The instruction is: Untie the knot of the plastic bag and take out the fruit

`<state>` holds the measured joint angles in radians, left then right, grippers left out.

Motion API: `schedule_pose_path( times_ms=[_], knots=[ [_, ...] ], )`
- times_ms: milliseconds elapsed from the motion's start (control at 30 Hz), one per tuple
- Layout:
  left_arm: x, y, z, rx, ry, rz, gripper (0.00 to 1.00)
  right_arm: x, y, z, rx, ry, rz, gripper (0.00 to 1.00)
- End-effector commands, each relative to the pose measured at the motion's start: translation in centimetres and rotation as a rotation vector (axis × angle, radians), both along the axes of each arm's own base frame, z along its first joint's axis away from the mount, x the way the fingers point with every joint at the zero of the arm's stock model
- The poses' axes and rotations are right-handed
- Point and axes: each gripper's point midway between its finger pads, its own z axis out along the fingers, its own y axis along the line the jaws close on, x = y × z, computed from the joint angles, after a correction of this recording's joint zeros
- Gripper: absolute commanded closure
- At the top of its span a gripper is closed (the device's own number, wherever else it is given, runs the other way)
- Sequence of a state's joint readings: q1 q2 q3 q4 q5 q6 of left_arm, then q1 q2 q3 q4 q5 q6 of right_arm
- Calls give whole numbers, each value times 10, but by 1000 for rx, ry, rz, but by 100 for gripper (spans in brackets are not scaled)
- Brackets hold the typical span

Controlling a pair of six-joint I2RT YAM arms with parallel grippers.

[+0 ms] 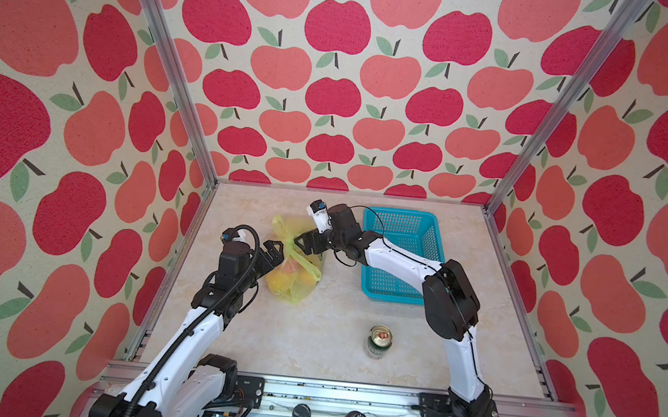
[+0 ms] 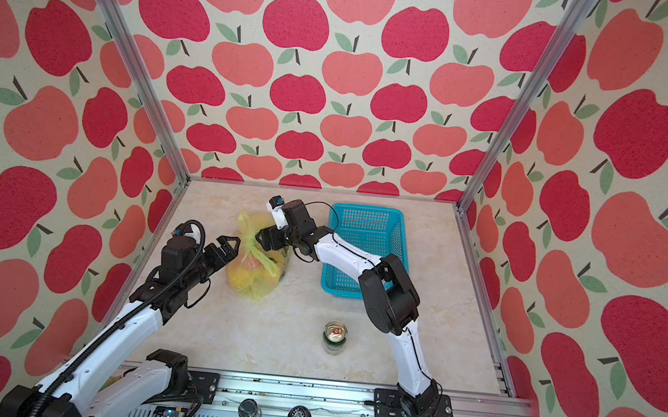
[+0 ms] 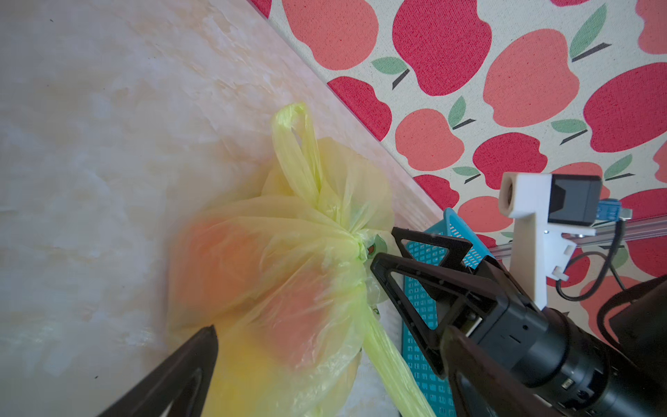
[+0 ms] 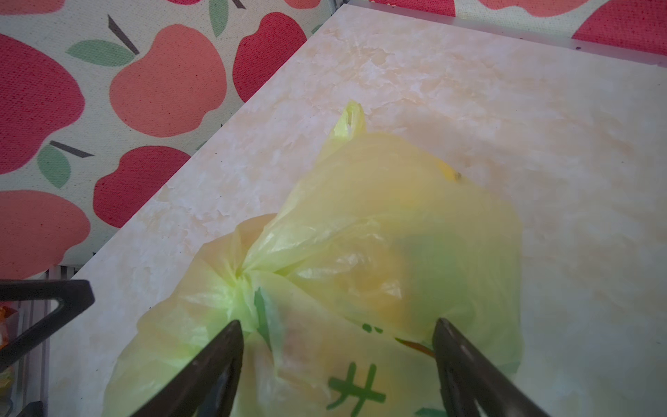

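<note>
Since the small bunched yellow-green plastic knot [image 1: 290, 245] is still tied, the step in hand is the untie. The fist-sized orange, pink and yellow fruit [image 1: 294, 276] is sealed inside and shows only through the film.

The thin translucent pale-yellow plastic bag [image 1: 294, 231] lies on the marbled cream bench [image 1: 311, 341] just beside the turquoise perforated plastic basket [image 1: 401, 213], on the basket's long side facing my left arm. The knot is on the bag's top.

Key geometry: my right claw [image 3: 384, 245] sits between basket and knot, tips pointing away from the basket and just short of the knot. Its jaws are wide with nothing held. In the right wrist view they straddle bag film, with the knot close to one finger, not centred.

My left claw [image 1: 277, 254] is on the bag's far side from the basket, also wide and empty. I can't tell whether it touches the film.

The handles run roughly parallel to the basket's long side. One loop [image 3: 285, 155] stands toward the basket's back end and the other strand [image 3: 389, 361] trails toward its front end, so I'd pull along that line. The right claw is nearer the knot.

My guess is it needs a small sideways shift to centre the knot before closing. Thin film could slip, tear or drag the whole bag.
</note>
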<state>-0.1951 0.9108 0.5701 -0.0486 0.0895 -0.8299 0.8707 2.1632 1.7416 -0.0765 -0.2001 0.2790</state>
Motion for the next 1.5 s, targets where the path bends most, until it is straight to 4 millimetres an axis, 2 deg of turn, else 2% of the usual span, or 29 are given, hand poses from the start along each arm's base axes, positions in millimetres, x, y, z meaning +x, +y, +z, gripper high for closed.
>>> schedule_pose_path(
  times_ms=[0,100,167,233,300,400,467,533,633,800,933,1133,1233,1467],
  knots=[
    [11,2,2,-53,-29,65,1,-4,13,1,-23,-2,22,20],
    [15,-7,-7,-74,-14,47,2,-2,19,-5,-33,-10,17,26],
    [17,-11,-11,-67,-3,40,2,2,19,-10,-40,0,-1,38],
    [18,-14,-17,-61,11,39,3,4,17,-10,-51,-1,-24,56],
    [19,-16,-23,-71,22,40,7,5,14,-6,-52,-15,-50,68],
    [20,-21,-30,-83,31,35,11,2,9,0,-33,-33,-72,77],
    [22,-25,-36,-67,48,32,15,2,4,3,-30,-40,-91,88],
    [24,-31,-46,-68,79,22,25,0,-1,6,-20,-44,-104,95],
    [28,-36,-52,-68,80,15,52,-5,-4,13,11,-51,-102,100],
    [36,-43,-51,-53,81,-24,100,-15,-23,14,39,-76,-145,100],
    [40,-49,-44,-37,57,-64,100,-20,-43,18,22,-106,-179,100],
    [46,-52,0,94,-8,-179,100,-24,-62,21,10,-138,-215,100],
    [49,-54,15,148,-15,-230,100,-23,-69,26,5,-153,-234,100],
    [55,-58,19,154,-2,-313,100,-26,-93,34,11,-178,-307,100]
  ],
)
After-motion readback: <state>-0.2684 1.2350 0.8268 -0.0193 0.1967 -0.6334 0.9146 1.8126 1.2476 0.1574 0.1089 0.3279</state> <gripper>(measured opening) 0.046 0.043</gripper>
